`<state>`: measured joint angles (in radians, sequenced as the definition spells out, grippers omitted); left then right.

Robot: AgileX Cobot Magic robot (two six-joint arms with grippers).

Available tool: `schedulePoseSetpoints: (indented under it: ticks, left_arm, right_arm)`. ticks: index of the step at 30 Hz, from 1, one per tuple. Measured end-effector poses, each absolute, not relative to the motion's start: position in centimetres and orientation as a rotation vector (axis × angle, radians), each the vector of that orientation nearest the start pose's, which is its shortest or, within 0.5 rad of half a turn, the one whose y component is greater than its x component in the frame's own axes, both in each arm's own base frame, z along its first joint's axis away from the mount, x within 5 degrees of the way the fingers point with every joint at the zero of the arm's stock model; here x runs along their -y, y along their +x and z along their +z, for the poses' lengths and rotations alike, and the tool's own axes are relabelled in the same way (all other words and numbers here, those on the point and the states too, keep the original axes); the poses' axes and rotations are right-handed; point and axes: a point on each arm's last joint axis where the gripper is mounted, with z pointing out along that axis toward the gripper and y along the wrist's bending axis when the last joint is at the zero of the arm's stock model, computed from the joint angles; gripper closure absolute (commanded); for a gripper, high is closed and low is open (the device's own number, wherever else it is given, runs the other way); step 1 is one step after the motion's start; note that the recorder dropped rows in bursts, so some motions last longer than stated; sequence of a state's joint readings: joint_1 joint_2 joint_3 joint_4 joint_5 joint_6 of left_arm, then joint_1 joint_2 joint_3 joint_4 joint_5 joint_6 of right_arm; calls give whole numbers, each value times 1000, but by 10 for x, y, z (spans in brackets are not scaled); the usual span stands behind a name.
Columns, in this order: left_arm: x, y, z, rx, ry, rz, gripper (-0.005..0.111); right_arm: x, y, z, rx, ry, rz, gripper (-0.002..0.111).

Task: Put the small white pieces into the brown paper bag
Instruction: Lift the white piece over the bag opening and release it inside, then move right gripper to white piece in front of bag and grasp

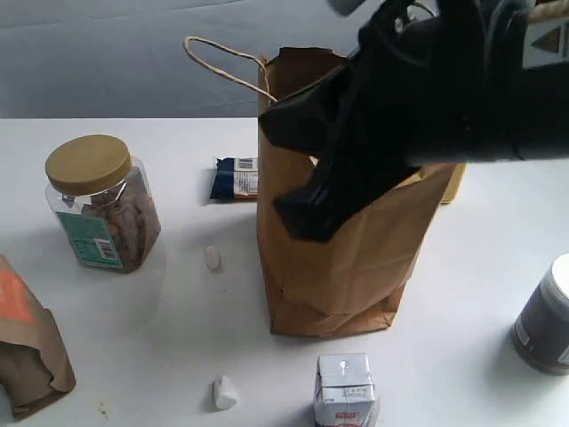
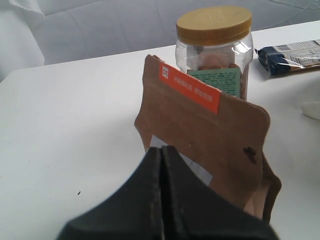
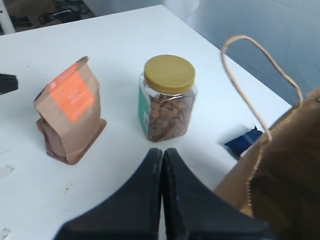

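The tall brown paper bag (image 1: 333,267) stands upright mid-table, one cord handle (image 1: 222,62) looping up to the left. Two small white pieces lie on the table left of it, one (image 1: 212,258) near its side and one (image 1: 224,392) toward the front. A third does not show. My right gripper (image 1: 307,221) hangs in front of the bag's upper part, shut (image 3: 163,150), with nothing visible between its fingers. The bag's edge (image 3: 280,165) is beside it. My left gripper (image 2: 162,148) is shut and empty, just short of the orange-labelled pouch; it is outside the exterior view.
A yellow-lidded jar (image 1: 98,209) stands at the left, and the short brown pouch (image 1: 27,351) is at the front left. A blue snack packet (image 1: 236,178) lies behind the bag. A white-and-red carton (image 1: 345,391) stands in front of it and a grey jar (image 1: 544,316) at the right edge.
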<state>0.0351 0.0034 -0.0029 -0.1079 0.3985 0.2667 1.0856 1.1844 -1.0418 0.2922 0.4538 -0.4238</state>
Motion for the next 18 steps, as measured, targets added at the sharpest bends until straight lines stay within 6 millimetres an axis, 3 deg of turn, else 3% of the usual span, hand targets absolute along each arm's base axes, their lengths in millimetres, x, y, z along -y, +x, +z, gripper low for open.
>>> schedulePoseSetpoints:
  ticks: [8,18]
  left_arm:
    - [2,52,178,-1875,153,99,107]
    - [2,52,178,-1875,153,99,107]
  right_arm:
    - [-264,68,348,-1629,-1462,569,108]
    - [-310,42,279,-1737,-1660,345,108]
